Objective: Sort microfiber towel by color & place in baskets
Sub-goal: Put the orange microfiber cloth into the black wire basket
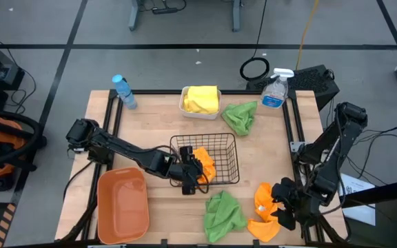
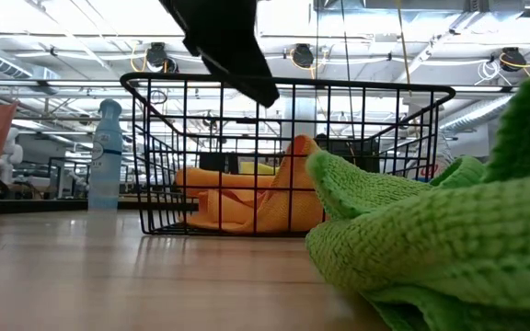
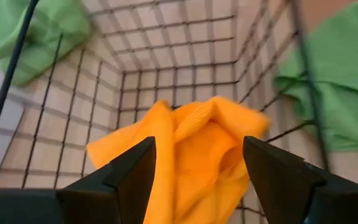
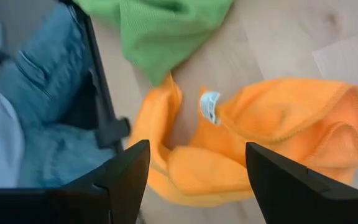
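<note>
The wooden desk (image 1: 157, 120) carries a white tub (image 1: 200, 110), a black wire basket (image 1: 205, 160) and an orange-brown tub (image 1: 123, 205). Directly on it lie two green cloths (image 1: 240, 117) (image 1: 224, 213), an orange cloth (image 1: 262, 207), a water bottle (image 1: 124, 91) and a spray bottle (image 1: 275, 89).

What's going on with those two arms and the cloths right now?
Left gripper open over orange cloth in wire basket. Right gripper open above second orange cloth. Nothing blocking.
</note>
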You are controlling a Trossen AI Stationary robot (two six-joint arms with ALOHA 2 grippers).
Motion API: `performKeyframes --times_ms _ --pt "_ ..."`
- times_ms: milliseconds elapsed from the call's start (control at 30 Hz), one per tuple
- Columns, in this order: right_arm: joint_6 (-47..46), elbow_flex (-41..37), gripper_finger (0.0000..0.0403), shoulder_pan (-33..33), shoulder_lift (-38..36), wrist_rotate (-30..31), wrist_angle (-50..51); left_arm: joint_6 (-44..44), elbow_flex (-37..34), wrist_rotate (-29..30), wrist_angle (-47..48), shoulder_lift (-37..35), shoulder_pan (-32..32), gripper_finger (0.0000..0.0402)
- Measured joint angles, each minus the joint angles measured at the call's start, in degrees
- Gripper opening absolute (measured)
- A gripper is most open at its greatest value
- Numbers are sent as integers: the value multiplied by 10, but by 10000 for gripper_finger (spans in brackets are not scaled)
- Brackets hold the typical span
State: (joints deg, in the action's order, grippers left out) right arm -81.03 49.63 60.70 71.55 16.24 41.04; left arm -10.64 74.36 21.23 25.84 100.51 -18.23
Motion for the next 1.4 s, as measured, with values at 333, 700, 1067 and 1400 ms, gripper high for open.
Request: performKeyframes --times_ms 333,700,1067,1400 --pt "106 0 254 2 57 -10 -15 26 0 2 -46 0 -26 247" --pt "201 12 254 2 56 -26 -24 22 0 7 -59 0 -33 247" --pt "226 12 309 1 56 -104 -30 45 0 11 -79 0 -33 247" --pt "308 13 384 -8 76 -121 46 51 0 11 -83 0 -32 247"
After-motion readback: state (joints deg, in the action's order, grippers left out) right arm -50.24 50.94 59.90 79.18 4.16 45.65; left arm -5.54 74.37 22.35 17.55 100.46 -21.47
